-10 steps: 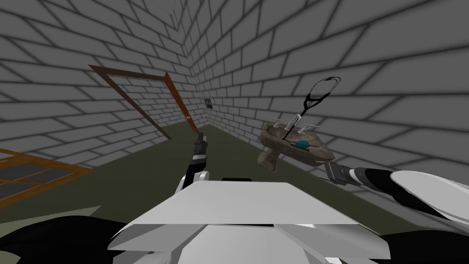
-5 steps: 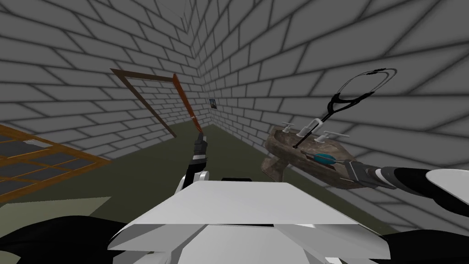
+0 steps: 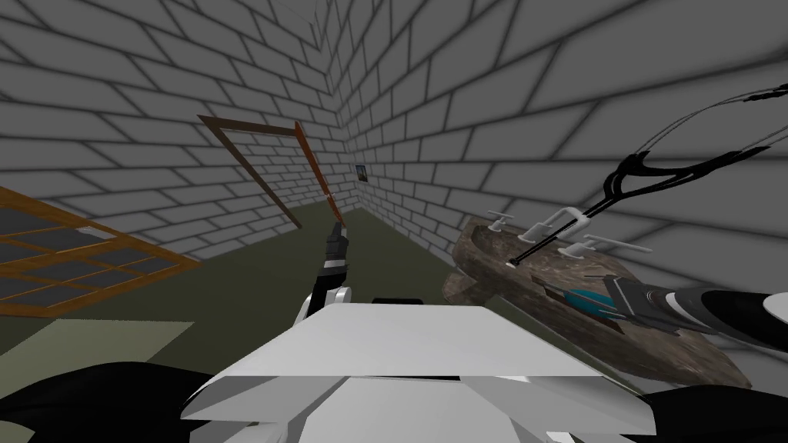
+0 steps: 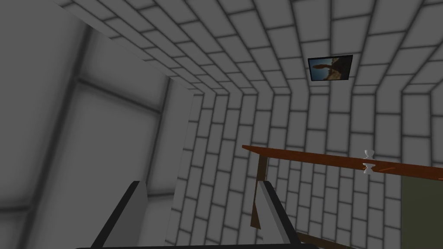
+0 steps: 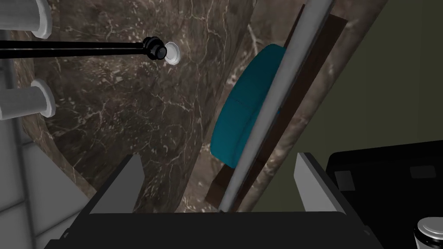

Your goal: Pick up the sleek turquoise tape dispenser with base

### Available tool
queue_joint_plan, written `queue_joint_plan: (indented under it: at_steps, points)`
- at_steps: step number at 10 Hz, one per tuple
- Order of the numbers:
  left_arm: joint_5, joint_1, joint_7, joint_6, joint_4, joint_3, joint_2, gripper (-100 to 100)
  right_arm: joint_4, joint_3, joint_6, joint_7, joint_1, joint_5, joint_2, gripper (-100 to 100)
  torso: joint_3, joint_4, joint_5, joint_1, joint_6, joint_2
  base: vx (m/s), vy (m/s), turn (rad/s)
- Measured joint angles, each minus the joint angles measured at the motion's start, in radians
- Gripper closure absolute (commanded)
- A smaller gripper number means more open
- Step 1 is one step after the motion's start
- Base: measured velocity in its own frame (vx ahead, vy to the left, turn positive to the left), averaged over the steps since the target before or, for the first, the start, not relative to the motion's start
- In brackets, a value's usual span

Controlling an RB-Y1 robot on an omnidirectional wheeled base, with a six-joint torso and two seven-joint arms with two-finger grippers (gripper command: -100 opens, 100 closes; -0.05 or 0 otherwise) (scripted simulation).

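The turquoise tape dispenser [image 5: 240,116] lies on its dark brown base [image 5: 283,125] at the front rim of a brown marble sink [image 3: 500,269]. A light grey bar [image 5: 277,90] crosses in front of it. My right gripper [image 5: 218,173] is open just short of the dispenser, fingers either side of its near end without touching it. In the head view the dispenser [image 3: 591,300] sits at the tips of my right gripper [image 3: 577,298]. My left gripper [image 3: 336,231] is held out ahead of my chest, and the left gripper [image 4: 199,203] is open with nothing in it.
A black stethoscope [image 3: 639,169] stands upright in the sink, its chest piece [image 5: 166,52] resting in the basin. White taps [image 3: 565,231] stand at the sink's back. A brown door [image 3: 323,177] stands ajar ahead, and a wooden window frame [image 3: 77,261] is on the left wall.
I have moved closer to the sink, which now looks larger and further right. My right gripper has come up from below the sink's rim to the dispenser.
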Motion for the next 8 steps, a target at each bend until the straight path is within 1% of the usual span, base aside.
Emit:
queue_joint_plan:
  at_steps: [1,4,5,8]
  points:
    - [0.000,0.000,0.000,0.000,0.000,0.000,0.000,0,0.000,0.000,0.000,0.000,0.000,0.000,0.000,-100,0.003,0.001,0.001,0.002,0.000,0.005,0.043,-0.011,-0.015]
    - [0.000,0.000,0.000,0.000,0.000,0.000,0.000,0,0.034,0.018,0.034,0.052,-0.004,-0.010,0.026,-100,0.003,0.001,0.001,0.003,0.001,0.005,0.057,-0.003,-0.014]
    - [0.000,0.000,0.000,0.000,0.000,0.000,0.000,0,0.035,0.018,0.038,0.057,-0.004,-0.010,0.027,100,0.004,0.002,0.001,0.004,0.000,0.006,0.003,0.002,-0.013]
    - [0.000,0.000,0.000,0.000,0.000,0.000,0.000,0,0.035,0.019,0.036,0.056,-0.003,-0.010,0.028,100,0.005,0.002,0.002,0.004,0.000,0.009,0.000,0.000,0.000]
